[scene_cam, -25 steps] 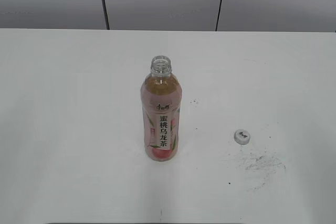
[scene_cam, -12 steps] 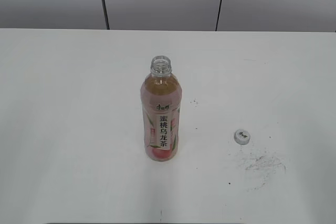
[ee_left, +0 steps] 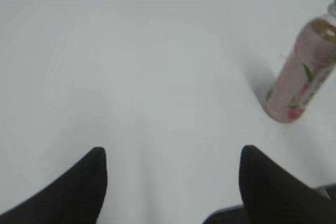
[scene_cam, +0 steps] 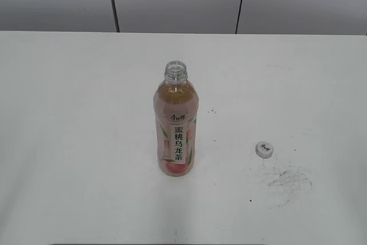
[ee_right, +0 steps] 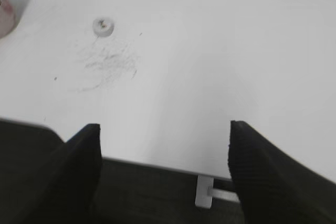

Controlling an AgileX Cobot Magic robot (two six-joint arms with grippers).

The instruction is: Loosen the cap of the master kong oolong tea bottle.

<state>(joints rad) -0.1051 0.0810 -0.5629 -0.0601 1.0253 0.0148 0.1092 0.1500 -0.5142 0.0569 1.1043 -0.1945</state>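
**Bottle open, cap on the table, both grippers empty**

The clear plastic master kong oolong tea bottle (scene_cam: 176,127) with pale amber tea and a pink peach label stands upright near the middle of the white table (scene_cam: 69,113). Its neck is bare, the threaded mouth uncovered. A white vertical strip of black Chinese characters on the label faces the exterior camera.

The small round white-grey ribbed plastic cap (scene_cam: 264,150) lies flat on the table, well apart from the bottle on its right, with a small dark mark on its upper face. Just in front of the cap a patch of grey scuff marks (scene_cam: 287,182) smears the tabletop (the right wrist view shows the same smudge below the cap (ee_right: 103,25)).

Neither arm appears in the exterior view. In the left wrist view the left gripper (ee_left: 170,177) has its two dark fingers spread wide with only bare table between them; the bottle (ee_left: 303,78) stands off to the upper right, clear of the fingers. The right gripper (ee_right: 163,150) is likewise spread wide and holds nothing. It seems to sit near the table's front edge, though the blur makes this uncertain.
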